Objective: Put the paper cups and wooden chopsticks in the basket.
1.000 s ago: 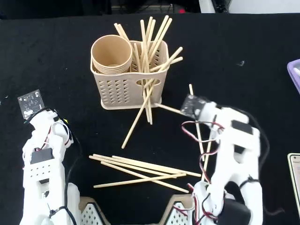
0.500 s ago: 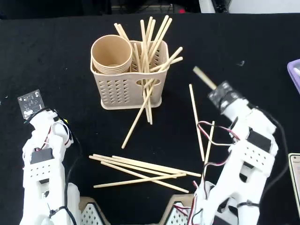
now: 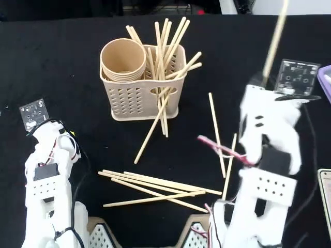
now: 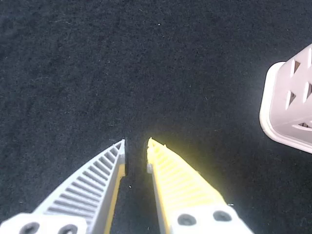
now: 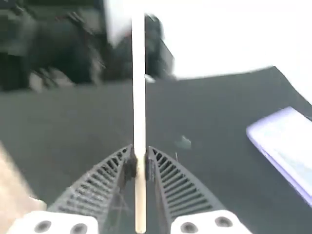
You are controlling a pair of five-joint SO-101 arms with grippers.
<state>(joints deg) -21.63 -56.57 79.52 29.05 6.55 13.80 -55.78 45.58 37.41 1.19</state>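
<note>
The beige basket (image 3: 139, 98) stands at the back of the black table with stacked paper cups (image 3: 123, 59) and several wooden chopsticks (image 3: 168, 46) in it. Its corner (image 4: 292, 107) lies beyond my left gripper (image 4: 135, 141), which is slightly open and empty over bare cloth at the front left. My right gripper (image 5: 139, 153) is raised at the right (image 3: 262, 81) and shut on one chopstick (image 5: 139, 73), which points steeply upward (image 3: 274, 41). Several loose chopsticks (image 3: 155, 188) lie at the front centre. Two more (image 3: 217, 134) lie beside the right arm. Another (image 3: 150, 135) leans on the basket.
A purple container (image 3: 326, 80) (image 5: 287, 146) sits at the table's right edge, and it lies beyond the right gripper. A flat card (image 3: 326, 194) lies at the front right edge. Bare cloth stretches left of the basket and behind it to the right.
My right arm has lifted a chopstick from beside the basket, swung it rightward and tipped it upright. The left arm has not moved.
</note>
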